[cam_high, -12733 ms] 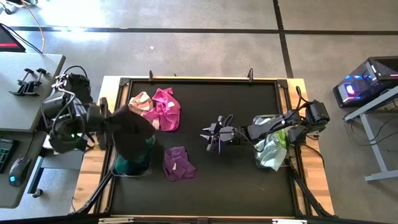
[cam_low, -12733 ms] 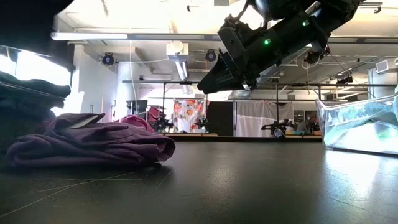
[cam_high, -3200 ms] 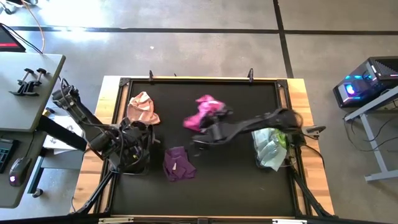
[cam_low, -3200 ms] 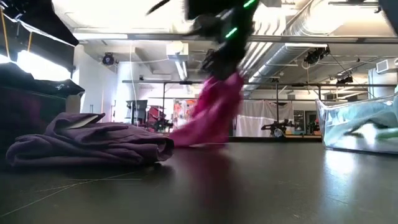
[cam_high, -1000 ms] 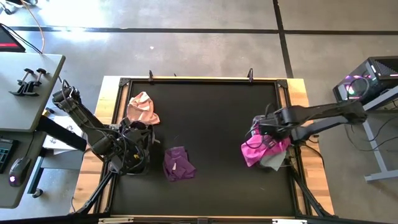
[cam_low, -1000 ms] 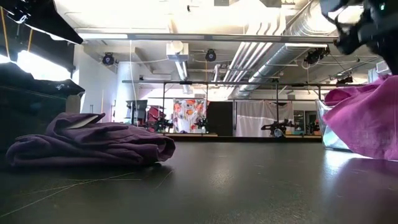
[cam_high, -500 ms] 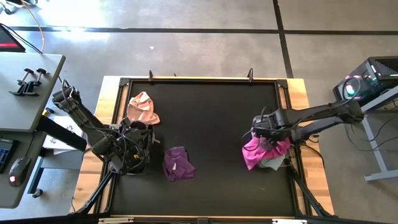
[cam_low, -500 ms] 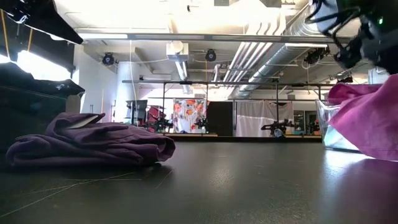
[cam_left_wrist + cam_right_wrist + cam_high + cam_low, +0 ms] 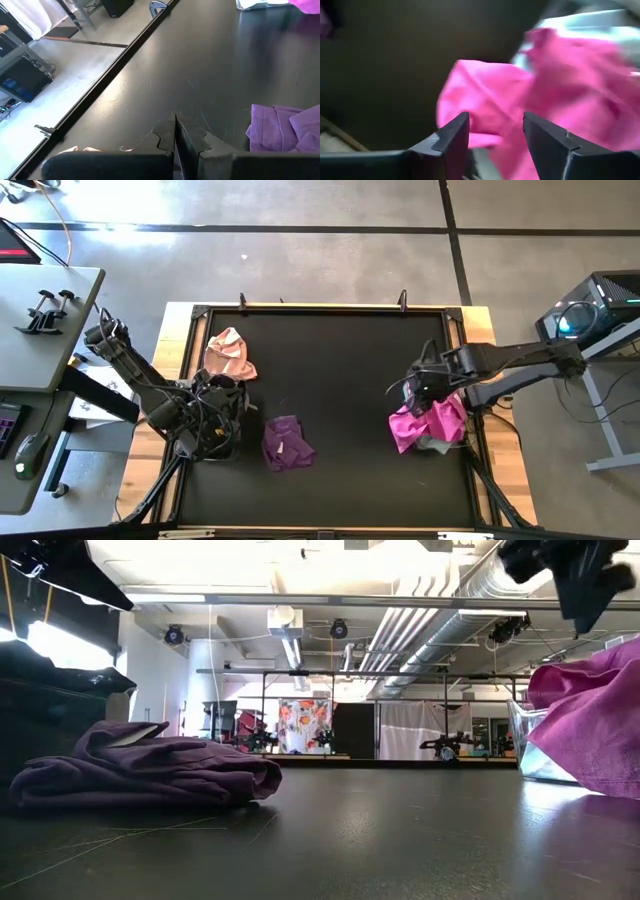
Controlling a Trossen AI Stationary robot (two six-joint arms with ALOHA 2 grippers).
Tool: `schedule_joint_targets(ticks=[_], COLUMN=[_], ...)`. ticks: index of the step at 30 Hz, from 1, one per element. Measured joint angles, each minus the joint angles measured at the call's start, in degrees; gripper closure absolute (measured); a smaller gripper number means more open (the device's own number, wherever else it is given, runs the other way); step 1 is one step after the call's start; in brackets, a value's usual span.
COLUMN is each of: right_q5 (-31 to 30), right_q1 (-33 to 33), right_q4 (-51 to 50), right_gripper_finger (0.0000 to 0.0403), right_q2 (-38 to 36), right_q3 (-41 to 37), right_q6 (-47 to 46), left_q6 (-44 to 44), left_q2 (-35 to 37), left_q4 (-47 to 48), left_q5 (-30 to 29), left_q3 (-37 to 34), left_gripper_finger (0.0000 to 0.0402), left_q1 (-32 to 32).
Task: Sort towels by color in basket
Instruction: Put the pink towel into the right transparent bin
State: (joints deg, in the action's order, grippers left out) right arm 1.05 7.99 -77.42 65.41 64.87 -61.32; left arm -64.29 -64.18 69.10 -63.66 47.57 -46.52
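Now my right gripper hangs with jaws spread, empty, just above the magenta towel, which lies draped over the right-hand basket and spills onto the black table. It could slide out entirely. My left gripper, pressed together, waits near the purple towel.

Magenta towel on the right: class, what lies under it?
The magenta towel drapes over a clear bin, with a pale towel peeking out beneath. The bin's other contents are covered.
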Motion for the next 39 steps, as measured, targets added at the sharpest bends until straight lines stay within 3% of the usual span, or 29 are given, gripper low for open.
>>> schedule_joint_targets(ticks=[4, 10, 13, 19, 23, 32, 35, 39], right_q5=[2.0, -7.6, -8.0, -6.3, -7.5, -13.9, -16.7, -16.1], right_q1=[-0.4, -1.9, -2.0, -2.0, -1.7, 2.8, 5.4, 8.6], right_q4=[8.1, 1.1, 2.3, 10.8, 6.9, -11.2, -5.7, 13.5], right_gripper_finger=[0.0234, 0.0265, 0.0276, 0.0281, 0.0281, 0.0281, 0.0281, 0.0281], right_q2=[1.5, 5.7, 7.0, 8.5, 8.3, 8.1, 8.1, 8.4], right_q3=[-6.8, -14.6, -18.6, -24.5, -21.0, -3.6, -0.8, -2.0], right_q6=[1.8, -9.1, -13.3, -11.8, -12.0, -19.0, -13.6, 4.2], left_q6=[0.0, 0.0, 0.0, 0.0, -0.1, -0.4, -1.2, -1.1], left_q2=[0.0, 0.0, 0.0, 0.0, 0.0, 0.0, 0.0, 0.0], left_q4=[0.0, -0.1, 0.0, 0.0, -0.1, -0.1, -0.2, -0.2], left_q5=[0.0, 0.0, 0.0, -0.1, -0.1, 0.1, 0.4, 0.5], left_q3=[0.0, 0.0, 0.0, 0.0, 0.0, 0.0, 0.0, 0.0], left_gripper_finger=[0.0401, 0.0401, 0.0401, 0.0401, 0.0401, 0.0401, 0.0401, 0.0401], left_q1=[0.0, 0.0, 0.0, 0.0, 0.0, 0.0, 0.0, 0.0])
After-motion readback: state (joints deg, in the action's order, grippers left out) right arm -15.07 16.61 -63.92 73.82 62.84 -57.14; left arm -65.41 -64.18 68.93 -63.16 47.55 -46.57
